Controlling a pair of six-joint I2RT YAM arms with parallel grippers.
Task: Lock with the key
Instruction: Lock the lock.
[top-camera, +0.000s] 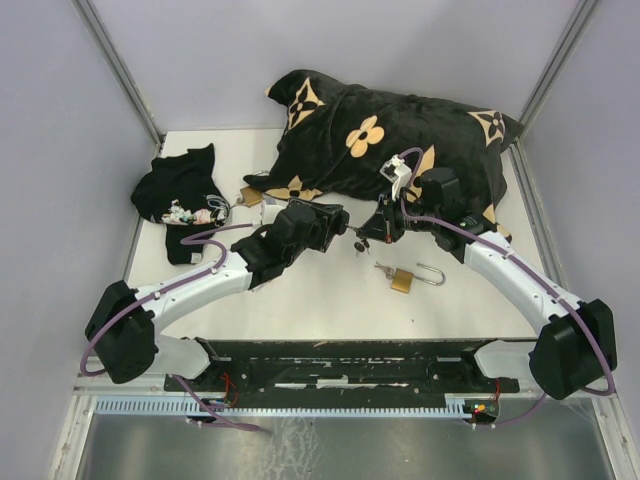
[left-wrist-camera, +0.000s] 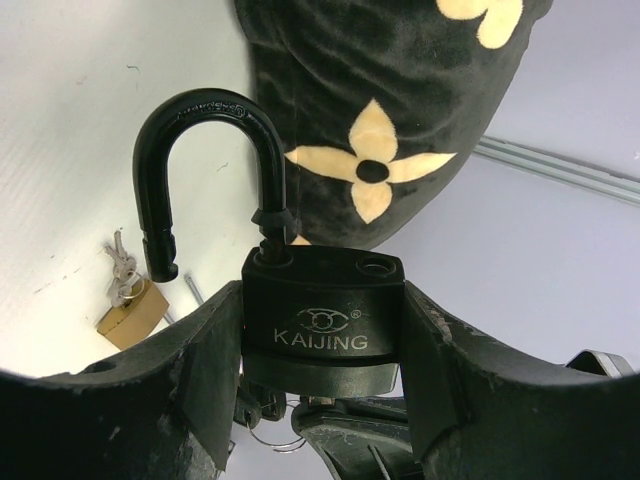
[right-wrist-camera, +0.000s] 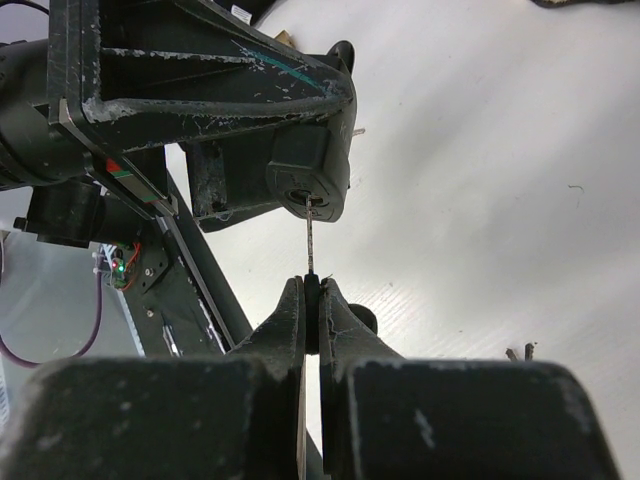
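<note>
My left gripper (left-wrist-camera: 320, 345) is shut on a black "KAIJING" padlock (left-wrist-camera: 322, 322) and holds it above the table. Its black shackle (left-wrist-camera: 205, 170) stands open, swung out to the left. In the right wrist view the padlock (right-wrist-camera: 305, 175) shows from below. My right gripper (right-wrist-camera: 312, 290) is shut on the black head of a key, whose thin blade (right-wrist-camera: 310, 235) reaches up into the keyhole. In the top view both grippers meet at mid-table, left (top-camera: 335, 225), right (top-camera: 375, 232), with spare keys on a ring (top-camera: 359, 243) hanging below.
A brass padlock (top-camera: 404, 278) with an open shackle and keys lies on the white table, right of centre; it also shows in the left wrist view (left-wrist-camera: 132, 312). A black cushion with tan flowers (top-camera: 385, 135) lies at the back. A black cloth (top-camera: 180, 195) lies back left.
</note>
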